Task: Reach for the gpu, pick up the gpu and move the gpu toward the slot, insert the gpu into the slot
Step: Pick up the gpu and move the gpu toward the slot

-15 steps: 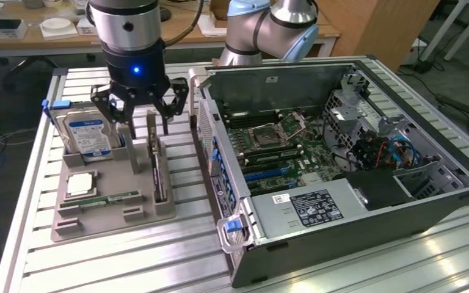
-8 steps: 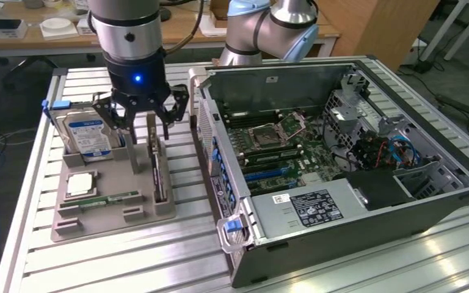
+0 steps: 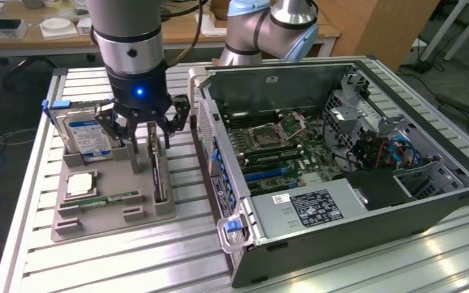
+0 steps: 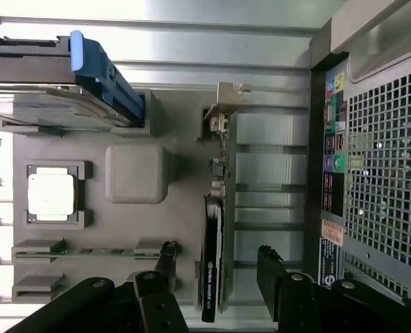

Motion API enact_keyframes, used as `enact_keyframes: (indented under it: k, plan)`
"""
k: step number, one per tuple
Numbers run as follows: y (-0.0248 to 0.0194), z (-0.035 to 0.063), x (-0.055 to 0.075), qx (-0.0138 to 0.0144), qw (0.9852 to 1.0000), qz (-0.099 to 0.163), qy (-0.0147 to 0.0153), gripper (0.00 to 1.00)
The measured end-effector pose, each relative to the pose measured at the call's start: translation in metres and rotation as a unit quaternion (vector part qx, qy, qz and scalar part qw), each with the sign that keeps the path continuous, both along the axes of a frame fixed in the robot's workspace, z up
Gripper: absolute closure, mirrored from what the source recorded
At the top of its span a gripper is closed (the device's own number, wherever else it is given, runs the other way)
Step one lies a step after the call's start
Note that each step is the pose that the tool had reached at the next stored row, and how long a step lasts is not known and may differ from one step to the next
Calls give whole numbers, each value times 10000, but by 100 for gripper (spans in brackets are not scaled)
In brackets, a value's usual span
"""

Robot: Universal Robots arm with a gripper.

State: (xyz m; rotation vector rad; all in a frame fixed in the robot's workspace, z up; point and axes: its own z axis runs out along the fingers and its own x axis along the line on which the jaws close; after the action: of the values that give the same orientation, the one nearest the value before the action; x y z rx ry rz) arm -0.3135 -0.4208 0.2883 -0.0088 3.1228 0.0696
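The gpu (image 3: 159, 177) is a thin dark card standing on edge in the grey holder (image 3: 112, 223), beside the open computer case. My gripper (image 3: 147, 141) hangs just above the card's far end, open, one finger on each side of it. The wrist view looks down the card's slim edge: the gpu (image 4: 212, 263) lies between my two black fingers (image 4: 165, 260), apart from both, with its metal bracket (image 4: 223, 104) at the far end. My gripper (image 4: 216, 262) holds nothing. Blue expansion slots (image 3: 264, 176) show on the motherboard inside the case.
A silver hard drive (image 3: 88, 137) with a blue-white label, a square processor (image 3: 80, 183) and a green memory stick (image 3: 104, 199) share the holder. The case wall (image 3: 218, 165) rises close to the card, on the exterior view's right. A second arm (image 3: 267, 27) stands behind the case.
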Motion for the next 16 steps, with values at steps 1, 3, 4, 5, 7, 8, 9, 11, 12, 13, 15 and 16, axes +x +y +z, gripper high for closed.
enact_keyframes:
  k: [1, 3, 4, 5, 7, 8, 9, 11, 12, 13, 15, 16]
  plan:
    - [-2, -16, -1, 0, 10000, -1, 0, 41]
    - [-2, -52, -1, 0, 10000, -1, 0, 41]
    - [-2, -70, -1, 0, 10000, -1, 0, 41]
    - [-3, -88, -1, 0, 10000, 0, 1, 41]
    - [-7, -122, 0, 0, 10000, 0, 0, 41]
    - [-9, -134, -1, 0, 10000, 0, 0, 41]
    - [-10, -145, -1, 0, 10000, 0, 0, 41]
    - [-13, -170, -1, 0, 10000, 0, 0, 41]
    - [-13, -187, -1, 0, 10000, 0, 0, 41]
    - [-13, -206, -1, 0, 10000, 0, 0, 41]
    - [-14, -243, -1, 0, 10000, 0, 0, 41]
    - [-14, -260, -1, 0, 10000, 0, 0, 41]
